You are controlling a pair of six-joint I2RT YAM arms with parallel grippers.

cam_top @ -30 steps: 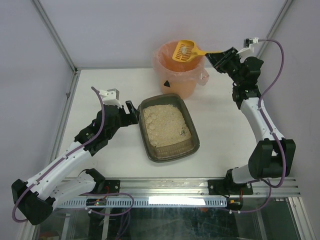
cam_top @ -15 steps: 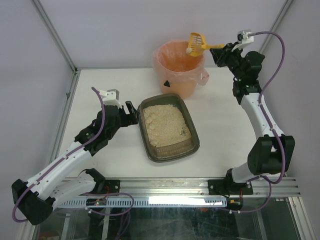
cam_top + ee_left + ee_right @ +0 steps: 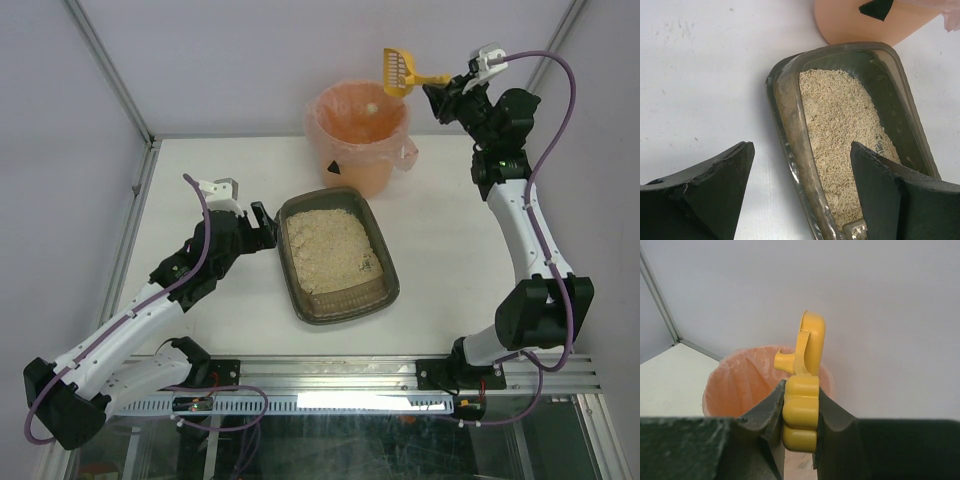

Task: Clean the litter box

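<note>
Overhead and left wrist: common litter box (image 3: 345,306)

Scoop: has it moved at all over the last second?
Yes. The scoop has swung up and to the right in the top view, from over the bucket's mouth to over its far rim.

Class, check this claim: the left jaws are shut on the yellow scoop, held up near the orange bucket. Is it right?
No, wrong arm: the right jaws are shut on the yellow scoop, held up near the orange bucket. The right wrist view shows it; the left jaws stand open at the litter box.
</note>
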